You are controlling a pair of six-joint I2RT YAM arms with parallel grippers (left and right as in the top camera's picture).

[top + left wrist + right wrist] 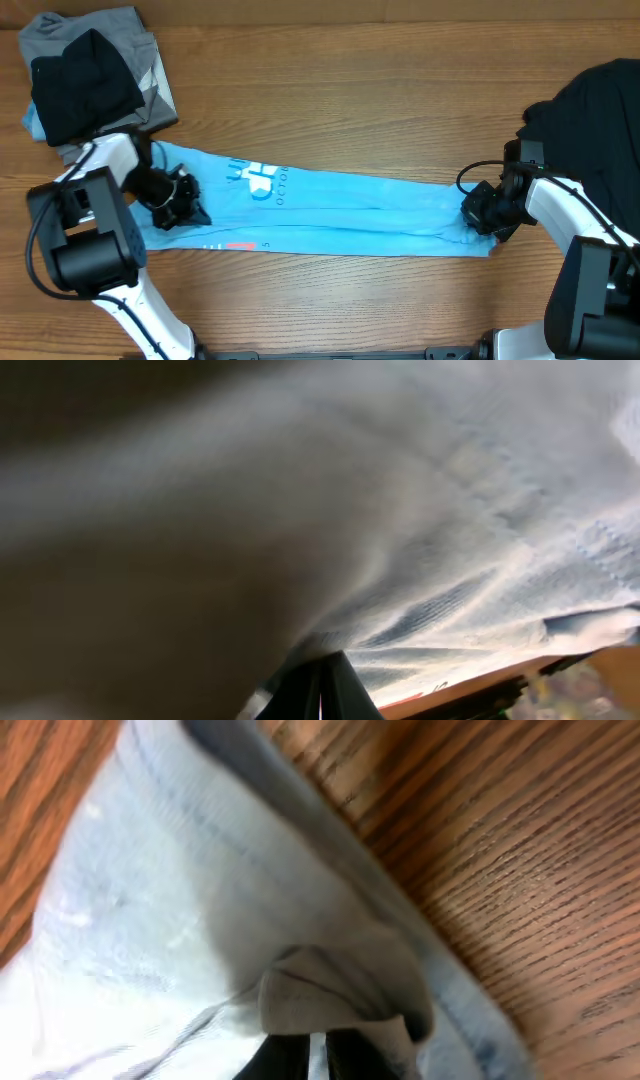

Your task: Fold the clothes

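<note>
The light blue T-shirt (330, 212) lies folded into a long narrow strip across the middle of the wooden table, with white print and pink-red lettering near its left part. My left gripper (178, 205) is shut on the strip's left end; in the left wrist view the blue cloth (480, 510) fills the frame above the closed fingers (320, 695). My right gripper (480, 215) is shut on the strip's right end; in the right wrist view a fold of the shirt (330, 990) sits pinched between the fingers (318, 1060).
A stack of folded grey and black shirts (90, 75) lies at the back left corner. A plain black shirt (595, 115) lies bunched at the right edge behind my right arm. The bare wood table (350, 90) extends behind and in front of the strip.
</note>
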